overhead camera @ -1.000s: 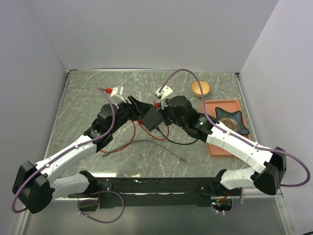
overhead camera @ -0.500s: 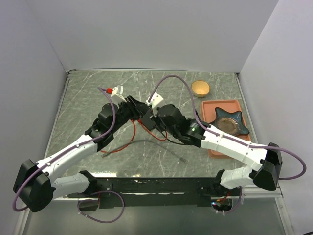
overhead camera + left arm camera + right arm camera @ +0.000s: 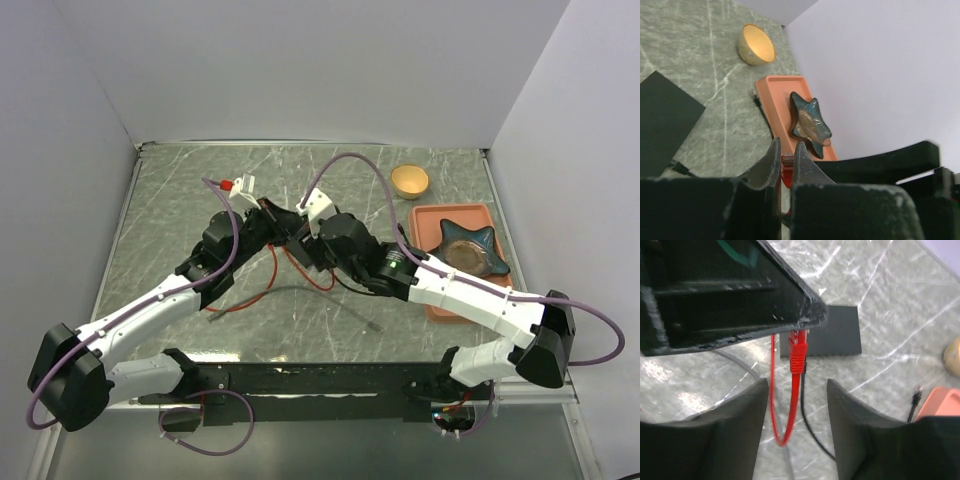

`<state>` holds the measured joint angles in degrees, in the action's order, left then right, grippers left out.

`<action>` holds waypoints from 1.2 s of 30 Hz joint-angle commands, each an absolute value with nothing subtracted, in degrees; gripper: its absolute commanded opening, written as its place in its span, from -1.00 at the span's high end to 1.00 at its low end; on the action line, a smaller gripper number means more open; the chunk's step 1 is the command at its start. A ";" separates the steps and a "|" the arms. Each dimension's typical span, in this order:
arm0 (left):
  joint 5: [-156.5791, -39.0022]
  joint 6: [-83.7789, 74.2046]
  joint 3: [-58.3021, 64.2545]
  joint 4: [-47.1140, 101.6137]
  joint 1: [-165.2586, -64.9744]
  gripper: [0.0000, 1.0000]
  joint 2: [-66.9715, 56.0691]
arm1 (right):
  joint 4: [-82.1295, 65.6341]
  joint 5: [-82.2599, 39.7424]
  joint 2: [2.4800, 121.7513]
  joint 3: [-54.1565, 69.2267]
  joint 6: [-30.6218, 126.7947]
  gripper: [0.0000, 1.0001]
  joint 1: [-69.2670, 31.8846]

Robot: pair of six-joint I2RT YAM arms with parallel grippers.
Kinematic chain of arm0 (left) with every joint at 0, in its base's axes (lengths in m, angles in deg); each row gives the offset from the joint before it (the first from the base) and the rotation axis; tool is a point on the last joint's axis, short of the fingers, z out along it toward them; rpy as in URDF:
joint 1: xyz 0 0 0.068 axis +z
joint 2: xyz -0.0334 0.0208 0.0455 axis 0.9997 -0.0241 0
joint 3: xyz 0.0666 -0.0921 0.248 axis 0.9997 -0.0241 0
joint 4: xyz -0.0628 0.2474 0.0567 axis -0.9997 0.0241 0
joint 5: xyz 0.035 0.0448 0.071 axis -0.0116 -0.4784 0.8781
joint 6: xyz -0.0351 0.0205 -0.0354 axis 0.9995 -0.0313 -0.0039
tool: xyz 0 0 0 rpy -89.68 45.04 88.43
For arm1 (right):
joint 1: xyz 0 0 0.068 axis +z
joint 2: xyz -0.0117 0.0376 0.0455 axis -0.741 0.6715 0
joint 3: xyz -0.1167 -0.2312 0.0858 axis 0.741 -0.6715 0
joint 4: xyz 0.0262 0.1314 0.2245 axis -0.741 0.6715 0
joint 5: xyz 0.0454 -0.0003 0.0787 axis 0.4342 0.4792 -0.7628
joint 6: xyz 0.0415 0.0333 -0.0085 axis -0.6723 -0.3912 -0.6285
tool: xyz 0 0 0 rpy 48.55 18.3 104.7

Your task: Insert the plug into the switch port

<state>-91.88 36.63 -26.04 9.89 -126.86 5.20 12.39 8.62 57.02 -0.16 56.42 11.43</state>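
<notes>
- Top external view: I saw both arms meeting over the middle of the counter, wrists close together.
- Left wrist view: the left hand was pinched together on the red plug, of which only a sliver showed between the fingertips.
- Right wrist view: the right hand stood apart and gripped nothing.
- The plug hung from the left hand's tip, off the counter, with its red cable looping down below it.
- The switch box lay flat on the counter just beyond the plug. I could not make out its switch port row.
- An orange tray held a blue star-shaped dish, and a yellow bowl sat near the tray's far end. Both were apart from the box.
</notes>
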 commanded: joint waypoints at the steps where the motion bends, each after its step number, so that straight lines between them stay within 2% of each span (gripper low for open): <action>1: -89.79 32.51 -24.72 11.59 -127.11 0.98 7.72 | 8.83 1.03 51.37 1.17 54.99 -0.50 7.32; 4: -89.71 29.43 -26.12 10.99 -126.94 0.99 10.97 | 6.81 -11.11 45.49 -1.91 52.89 -0.72 -1.28; 5: -89.71 28.47 -26.47 10.72 -126.94 0.98 11.50 | 5.50 -20.90 44.15 -3.48 52.79 -0.76 -3.59; 6: -90.40 26.46 -26.74 9.76 -126.94 0.98 12.03 | 4.79 -24.92 43.10 -4.11 52.70 -0.85 -5.44; 8: -93.82 24.43 -28.14 7.66 -126.85 0.98 13.70 | 4.34 -36.57 41.42 -4.47 52.53 -0.86 -9.65; 15: -105.77 24.41 -33.24 -6.57 -126.76 0.98 16.69 | -3.19 -60.86 41.85 -6.05 48.06 -0.76 -12.40; 17: -108.67 25.72 -35.08 -12.37 -126.76 0.98 17.57 | -4.97 -63.44 42.82 -6.66 45.33 -0.69 -12.49; 18: -109.39 26.08 -35.70 -13.79 -126.76 0.98 17.92 | -6.37 -64.76 43.52 -6.84 44.62 -0.55 -12.31; 21: -110.53 25.91 -35.80 -14.42 -126.76 0.98 19.32 | -8.57 -65.82 45.01 -7.28 41.73 -0.33 -12.40; 27: -113.08 26.17 -36.15 -16.09 -126.76 0.98 20.39 | -12.26 -66.26 46.51 -7.54 38.82 -0.19 -12.57; 29: -113.78 26.35 -35.97 -16.52 -126.76 0.98 20.12 | -13.23 -66.61 47.04 -7.45 37.59 -0.08 -12.57; 34: -114.84 27.31 -35.97 -18.11 -126.76 0.98 18.80 | -17.62 -68.11 47.13 -8.51 34.87 -0.02 -12.57; 36: -114.67 27.23 -35.71 -18.02 -126.76 0.98 18.54 | -17.54 -68.19 47.92 -8.16 34.34 0.09 -12.57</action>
<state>-112.82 26.53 -36.18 -13.61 -126.83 19.06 -12.15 -66.41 47.56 -8.03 37.05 -12.22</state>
